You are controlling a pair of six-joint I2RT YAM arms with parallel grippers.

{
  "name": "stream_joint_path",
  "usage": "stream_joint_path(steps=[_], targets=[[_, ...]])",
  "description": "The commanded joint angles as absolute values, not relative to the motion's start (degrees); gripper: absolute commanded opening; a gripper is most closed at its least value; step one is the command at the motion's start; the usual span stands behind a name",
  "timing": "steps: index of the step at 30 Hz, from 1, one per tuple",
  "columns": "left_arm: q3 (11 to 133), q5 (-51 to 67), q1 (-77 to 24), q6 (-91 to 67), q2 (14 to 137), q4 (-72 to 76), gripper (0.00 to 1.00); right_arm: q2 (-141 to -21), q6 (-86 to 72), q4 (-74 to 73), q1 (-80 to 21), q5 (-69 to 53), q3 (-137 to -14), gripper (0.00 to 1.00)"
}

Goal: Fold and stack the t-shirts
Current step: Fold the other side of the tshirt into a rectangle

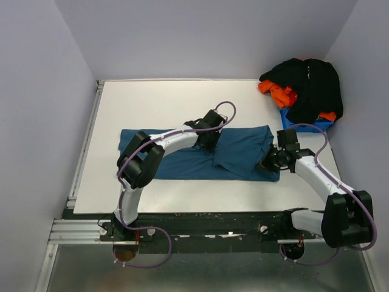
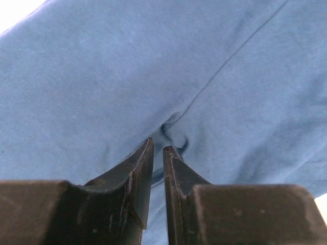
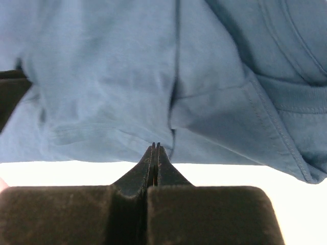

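The teal-blue t-shirt [image 1: 182, 165] lies spread on the white counter [image 1: 152, 103], with its long side running from left to right. Its right part is folded over on itself, so there a second layer of cloth lies on top of the first.

The left gripper [image 1: 205, 141] is lowered onto the middle of this shirt, near its far edge. In the left wrist view its fingers [image 2: 140, 163] stand nearly together with only a narrow gap. A small pucker of the blue cloth lies just beyond their tips, and a seam line runs away from it.

The right gripper [image 1: 267, 161] is at the right end of the shirt, near its front corner. In the right wrist view its fingers [image 3: 152, 153] are clenched fully together, and the tips reach the lower edge of the cloth, where the white counter begins. I cannot tell if a bit of the hem is held between them. A ribbed band of the shirt shows at the right side of this view.

In the far right corner of the counter a black t-shirt [image 1: 313, 85] and an orange t-shirt [image 1: 276, 92] are heaped together over a small blue bin [image 1: 301, 126], well apart from the left gripper and near the right arm.
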State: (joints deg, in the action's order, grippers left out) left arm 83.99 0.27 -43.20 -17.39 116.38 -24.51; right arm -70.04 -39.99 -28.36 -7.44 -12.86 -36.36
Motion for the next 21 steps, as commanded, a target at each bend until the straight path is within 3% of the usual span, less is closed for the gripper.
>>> stream_joint_path(steps=[1, 6, 13, 21], targets=[[81.93, 5.71, -43.68, -16.43, 109.53, -19.79, 0.32, -69.17, -35.6, -27.35, -7.65, -18.52, -38.59, 0.01], [79.37, 10.45, -43.94, -18.98, 105.99, -18.72, 0.33, -71.53, -36.83, -22.33, -8.7, -23.2, -36.74, 0.01], [77.61, 14.33, -46.23, -22.67, 112.14, -16.26, 0.32, -81.2, -38.58, -23.11, -11.42, -20.75, -35.86, 0.01], [79.72, 9.32, -45.27, -20.92, 117.42, -17.75, 0.3, -74.72, -42.01, -28.2, -12.13, -13.11, -29.62, 0.01]])
